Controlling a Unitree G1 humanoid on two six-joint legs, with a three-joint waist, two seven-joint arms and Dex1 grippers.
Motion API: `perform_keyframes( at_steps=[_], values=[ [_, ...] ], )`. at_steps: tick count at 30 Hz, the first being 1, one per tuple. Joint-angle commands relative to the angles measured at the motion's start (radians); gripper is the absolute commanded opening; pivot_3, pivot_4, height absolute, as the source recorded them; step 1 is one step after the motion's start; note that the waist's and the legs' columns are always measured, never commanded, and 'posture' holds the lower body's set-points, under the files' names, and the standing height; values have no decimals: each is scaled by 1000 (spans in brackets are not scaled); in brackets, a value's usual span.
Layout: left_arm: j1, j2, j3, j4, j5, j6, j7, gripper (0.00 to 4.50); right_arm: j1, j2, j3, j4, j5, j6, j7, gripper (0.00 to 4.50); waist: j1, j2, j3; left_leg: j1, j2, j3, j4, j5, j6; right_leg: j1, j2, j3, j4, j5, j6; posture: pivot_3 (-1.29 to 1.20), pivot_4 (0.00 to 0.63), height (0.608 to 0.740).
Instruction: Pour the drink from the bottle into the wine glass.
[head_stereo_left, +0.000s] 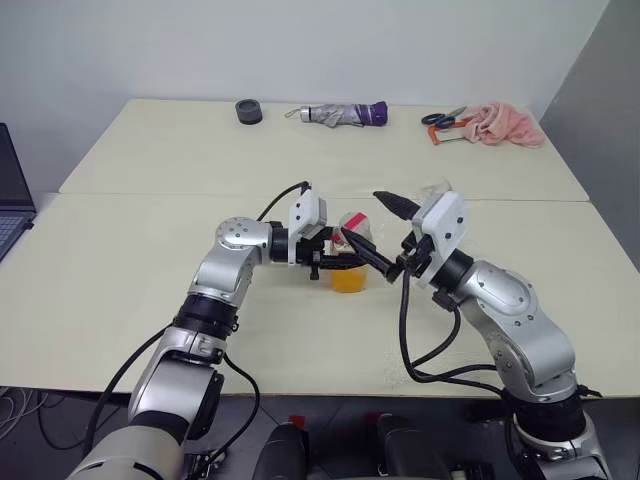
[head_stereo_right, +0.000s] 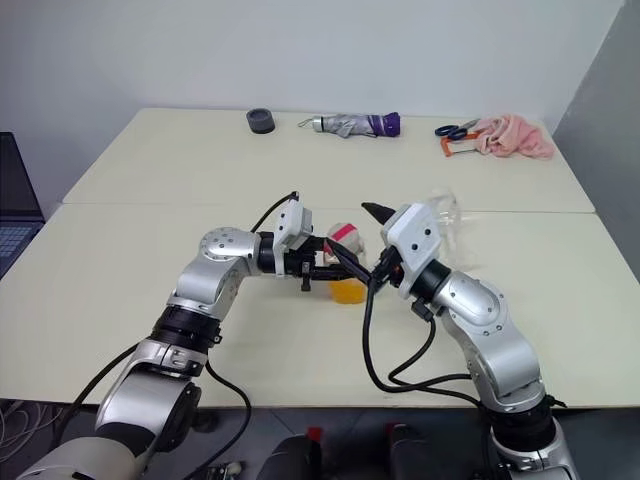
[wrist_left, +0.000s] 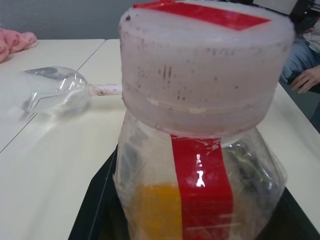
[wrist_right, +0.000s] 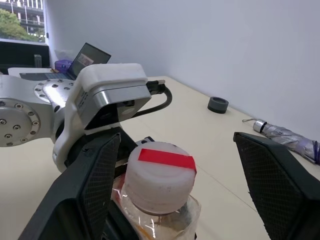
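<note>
Mid-table: gripped bottle (head_stereo_left: 350, 262); room around

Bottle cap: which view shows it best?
The right wrist view: the cap shows whole, top and side, red strip across it, between the right gripper's open jaws. The left wrist view shows it very close, cut off at the top. In both eye views it is small, behind the grippers.

Two cream tables (head_stereo_left: 150, 300) pushed together: a dark roll (head_stereo_left: 248, 111), folded umbrella (head_stereo_left: 340, 115), scissors (head_stereo_left: 443, 119) and pink cloth (head_stereo_left: 505, 125) line the far edge; a wine glass (wrist_left: 52, 90) lies toppled mid-table.
</note>
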Motion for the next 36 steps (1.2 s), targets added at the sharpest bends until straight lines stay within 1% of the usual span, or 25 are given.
perform_keyframes(
  at_steps=[1, 7, 17, 23, 29, 36],
  values=[
    [-32, -3, 10, -16, -4, -27, -6, 1789, 4, -10, 15, -33, 7, -44, 35, 3861, 0, 0, 0, 0, 0, 0, 0, 0, 0, 0, 0, 0, 0, 0, 0, 0, 150, 740],
    [-26, -2, 8, -25, -4, -27, -11, 1789, -1, 4, 28, 4, -28, -69, 11, 3861, 0, 0, 0, 0, 0, 0, 0, 0, 0, 0, 0, 0, 0, 0, 0, 0, 150, 740],
    [-23, 2, 4, -28, 0, -32, -17, 1789, -34, 30, 0, 66, -57, -94, -20, 3861, 0, 0, 0, 0, 0, 0, 0, 0, 0, 0, 0, 0, 0, 0, 0, 0, 150, 740],
    [-22, 4, 5, -29, 1, -33, -17, 1789, -24, 11, -28, 76, -63, -82, -31, 3861, 0, 0, 0, 0, 0, 0, 0, 0, 0, 0, 0, 0, 0, 0, 0, 0, 150, 740],
    [-22, 6, 8, -25, 5, -36, -18, 1789, -6, -34, -71, 75, -56, -69, -29, 3861, 0, 0, 0, 0, 0, 0, 0, 0, 0, 0, 0, 0, 0, 0, 0, 0, 150, 740],
    [-23, 4, 12, -22, 9, -39, -17, 1789, 5, -65, -83, 68, -38, -59, -32, 3861, 0, 0, 0, 0, 0, 0, 0, 0, 0, 0, 0, 0, 0, 0, 0, 0, 150, 740]
  ],
)
